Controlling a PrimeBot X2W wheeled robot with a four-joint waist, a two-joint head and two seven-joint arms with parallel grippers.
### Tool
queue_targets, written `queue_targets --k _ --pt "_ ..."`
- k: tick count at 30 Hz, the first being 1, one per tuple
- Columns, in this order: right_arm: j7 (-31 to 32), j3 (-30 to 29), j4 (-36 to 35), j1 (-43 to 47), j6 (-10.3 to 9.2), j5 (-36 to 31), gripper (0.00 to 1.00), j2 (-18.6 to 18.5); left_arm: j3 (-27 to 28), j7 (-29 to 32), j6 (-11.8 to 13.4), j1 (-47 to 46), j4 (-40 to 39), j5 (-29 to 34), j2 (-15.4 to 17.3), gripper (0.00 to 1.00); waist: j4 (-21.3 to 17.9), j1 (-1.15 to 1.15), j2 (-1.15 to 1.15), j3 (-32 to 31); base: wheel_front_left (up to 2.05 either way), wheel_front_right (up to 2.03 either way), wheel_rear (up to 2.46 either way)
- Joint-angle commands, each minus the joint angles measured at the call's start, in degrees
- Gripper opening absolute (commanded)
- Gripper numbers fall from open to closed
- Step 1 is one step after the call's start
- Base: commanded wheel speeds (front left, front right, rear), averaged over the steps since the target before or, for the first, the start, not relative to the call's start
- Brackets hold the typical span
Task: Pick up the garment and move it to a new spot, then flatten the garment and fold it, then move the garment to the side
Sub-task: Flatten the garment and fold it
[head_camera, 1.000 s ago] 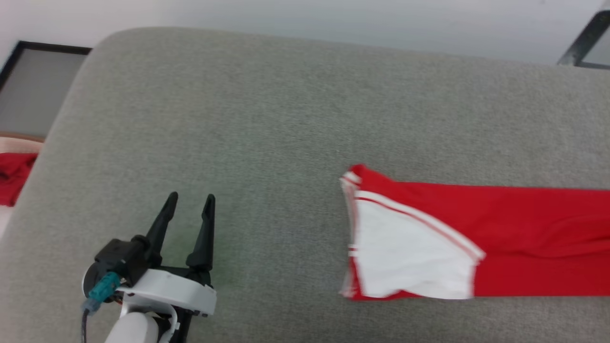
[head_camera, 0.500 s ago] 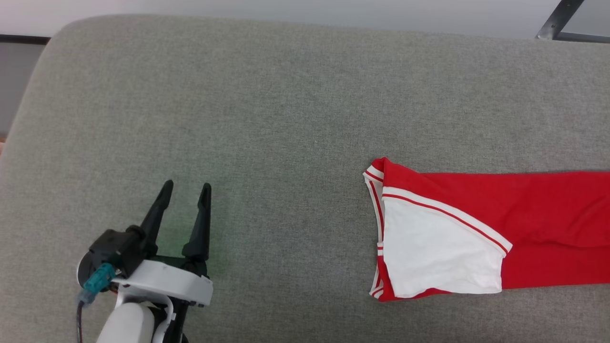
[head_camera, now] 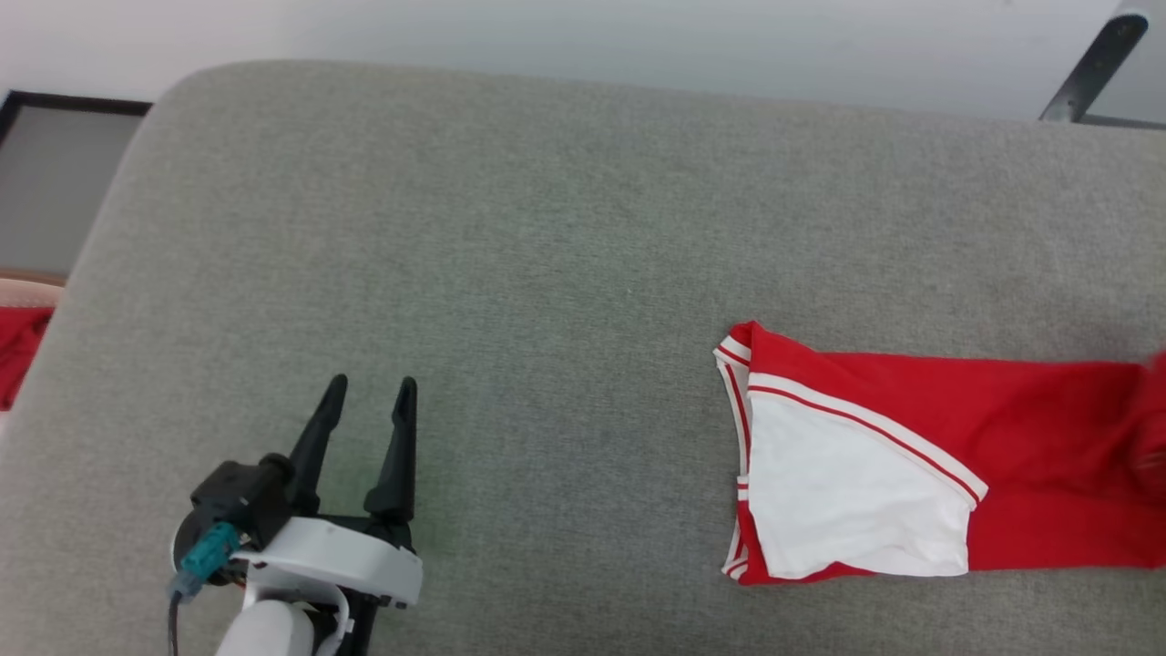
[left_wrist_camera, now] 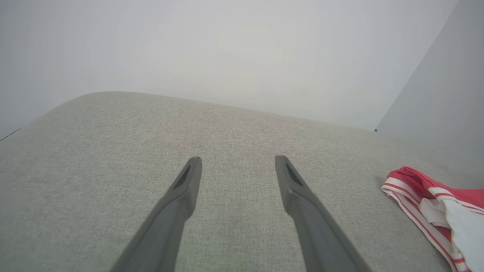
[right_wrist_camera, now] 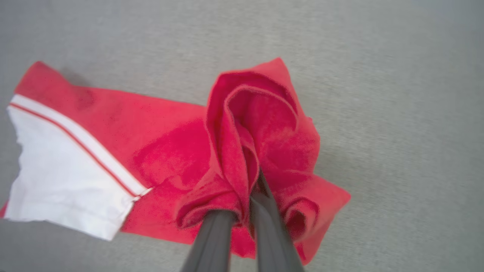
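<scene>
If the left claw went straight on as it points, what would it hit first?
Probably just the grey cushion; depth is hard to judge. The left claw points clear of the red jersey to its right.

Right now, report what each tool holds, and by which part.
The right tool is shut on the garment, pinching a bunched red fold at the end away from its white panel. The left tool is open, holding nothing.

Left gripper (left_wrist_camera: 238, 166) open over grey cushion (left_wrist_camera: 94, 151); garment (left_wrist_camera: 435, 204) edge lies right of fingers (left_wrist_camera: 177, 204), apart.
</scene>
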Motion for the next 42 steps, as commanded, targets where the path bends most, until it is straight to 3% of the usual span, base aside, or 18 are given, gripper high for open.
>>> queue_targets --k 1,6,12,21,33,34,35,36,38,42 --pt "0.94 2.04 -2.85 0.80 -0.04 1.28 0.00 1.06 0.16 0.03 -0.35 0.90 0.13 0.09 -0.32 1.00 0.74 0.00 0.00 -0.88 0.00 0.00 0.00" --pt "2.19 7.57 -8.95 0.55 -0.04 1.50 0.00 3.70 -0.29 0.03 -0.35 0.79 0.68 0.17 -1.02 1.00 2.13 0.00 0.00 -1.71 0.00 0.00 0.00" --pt "1.45 13.49 -10.43 -1.56 -0.04 0.87 0.00 7.54 -0.33 0.03 -0.38 1.00 0.83 -0.12 -1.00 1.00 3.49 0.00 0.00 -2.11 0.00 0.00 0.00" --pt "-2.74 21.11 -6.40 -5.53 -0.04 0.08 0.00 12.54 -0.43 0.03 -0.40 0.91 0.50 -0.39 -0.75 1.00 4.24 0.00 0.00 -1.46 0.00 0.00 0.00" --pt "-9.49 25.45 -0.82 -7.93 -0.04 0.43 0.00 14.05 0.12 0.03 -0.40 0.27 0.80 -0.57 -0.73 1.00 3.76 0.00 0.00 -0.73 0.00 0.00 0.00" --pt "-10.03 25.96 -0.48 -8.24 -0.04 0.49 0.05 14.05 0.13 0.03 -0.40 0.22 0.90 -0.64 -0.71 1.00 3.64 0.00 0.00 -0.84 0.00 0.00 0.00" --pt "-10.76 26.41 -0.43 -8.69 -0.04 0.59 0.35 14.03 0.14 0.03 -0.40 0.16 0.98 -0.70 -0.66 1.00 3.50 0.00 0.00 -0.95 0.00 0.00 0.00" --pt "-11.37 26.60 -0.08 -8.85 -0.04 0.85 0.48 14.10 0.19 0.03 -0.40 0.13 1.06 -0.75 -0.58 1.00 3.32 0.00 0.00 -1.11 0.00 0.00 0.00" --pt "-12.64 27.15 0.27 -9.05 -0.04 1.33 0.98 13.93 0.22 0.03 -0.40 0.23 1.19 -0.74 -0.39 1.00 2.93 0.00 0.00 -1.55 0.00 0.00 0.00" --pt "-15.06 28.34 0.49 -9.88 -0.04 1.96 1.00 12.41 0.03 0.03 -0.40 0.57 1.51 -0.93 0.38 1.00 1.95 0.00 0.00 -2.56 0.00 0.00 0.00"
